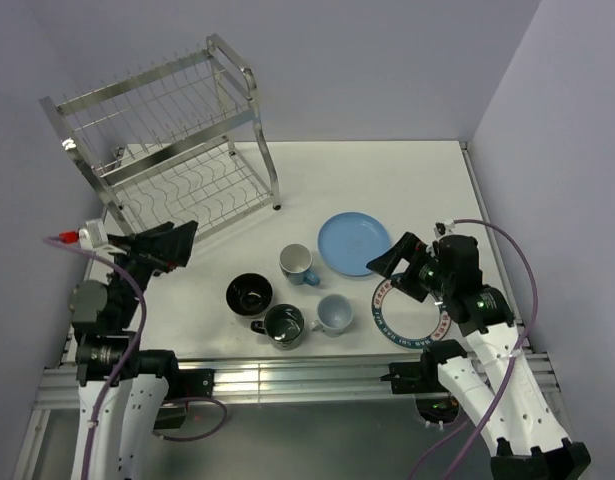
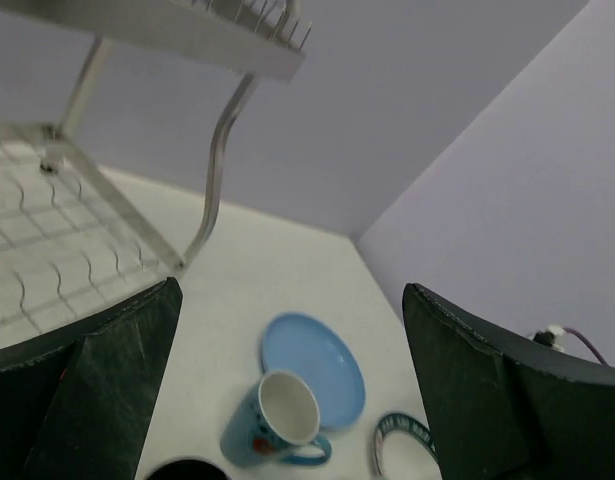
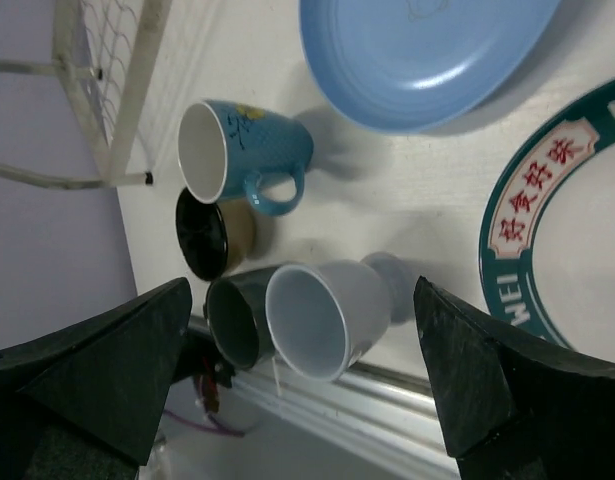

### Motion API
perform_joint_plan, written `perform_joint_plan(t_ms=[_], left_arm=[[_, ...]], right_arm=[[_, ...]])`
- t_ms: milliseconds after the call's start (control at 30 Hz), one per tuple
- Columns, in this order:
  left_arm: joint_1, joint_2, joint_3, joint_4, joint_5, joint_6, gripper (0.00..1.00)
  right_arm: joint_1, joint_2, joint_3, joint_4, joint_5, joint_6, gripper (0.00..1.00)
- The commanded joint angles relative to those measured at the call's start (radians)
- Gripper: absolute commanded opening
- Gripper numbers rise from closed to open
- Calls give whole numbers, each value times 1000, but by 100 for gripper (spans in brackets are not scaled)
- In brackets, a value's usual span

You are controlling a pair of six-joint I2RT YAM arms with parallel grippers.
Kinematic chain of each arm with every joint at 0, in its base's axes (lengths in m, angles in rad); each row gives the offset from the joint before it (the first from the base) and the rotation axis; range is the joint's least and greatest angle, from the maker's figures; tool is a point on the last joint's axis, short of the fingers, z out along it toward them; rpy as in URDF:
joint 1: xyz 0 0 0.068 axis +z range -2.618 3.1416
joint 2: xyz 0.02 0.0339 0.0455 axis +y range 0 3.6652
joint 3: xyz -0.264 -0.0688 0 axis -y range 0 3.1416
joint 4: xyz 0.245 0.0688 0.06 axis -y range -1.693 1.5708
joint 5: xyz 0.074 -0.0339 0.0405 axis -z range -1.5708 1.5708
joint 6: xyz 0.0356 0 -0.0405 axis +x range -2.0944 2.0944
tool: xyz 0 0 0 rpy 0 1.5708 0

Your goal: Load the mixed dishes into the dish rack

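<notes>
The steel dish rack stands at the far left, with no dishes in it. On the table lie the light-blue plate, the white plate with lettered rim, the blue mug, the black-and-tan bowl, the dark mug and the pale cup. My left gripper is open and empty, raised just in front of the rack. My right gripper is open and empty, above the white plate's far-left rim. In the right wrist view the pale cup and dark mug show between the fingers.
Purple walls close in the table at the back and right. The aluminium rail runs along the near edge. The rack's front leg shows in the left wrist view, with the blue mug and light-blue plate beyond.
</notes>
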Motion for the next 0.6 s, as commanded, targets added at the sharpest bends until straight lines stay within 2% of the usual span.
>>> perform_joint_plan(t_ms=[0, 33, 67, 100, 133, 167, 233, 267, 300, 333, 400, 467, 533, 567], left_arm=[[4, 93, 200, -234, 88, -45, 99], [4, 111, 279, -302, 34, -83, 99], [4, 154, 324, -384, -6, -188, 99], [4, 175, 370, -552, -35, -239, 99], [4, 194, 454, -628, -67, -282, 99], [4, 232, 490, -706, -69, -345, 99], [4, 266, 571, -863, -61, -372, 99], [4, 289, 585, -897, -38, -359, 99], [4, 298, 598, -929, -32, -349, 99], [4, 304, 619, -1009, -31, -346, 99], [4, 317, 609, -1051, 64, -301, 99], [4, 300, 544, -1034, 232, -249, 99], [4, 240, 422, -1019, 255, -313, 99], [4, 149, 380, -991, 262, -414, 99]], right_arm=[[-5, 71, 89, -67, -73, -20, 100], [-6, 91, 133, -99, -99, -23, 100], [0, 106, 146, -112, -140, -41, 100], [7, 131, 154, -103, -186, -80, 99], [18, 148, 199, -132, -203, -98, 99], [32, 177, 236, -179, -150, -126, 99], [136, 263, 360, -267, -87, -199, 99], [171, 293, 400, -300, -2, -216, 99], [241, 329, 432, -322, 27, -230, 98], [262, 338, 475, -324, 43, -230, 98], [282, 353, 497, -318, 64, -209, 96], [282, 361, 508, -305, 51, -207, 96], [283, 357, 499, -287, 48, -209, 96], [282, 343, 491, -270, 48, -213, 96]])
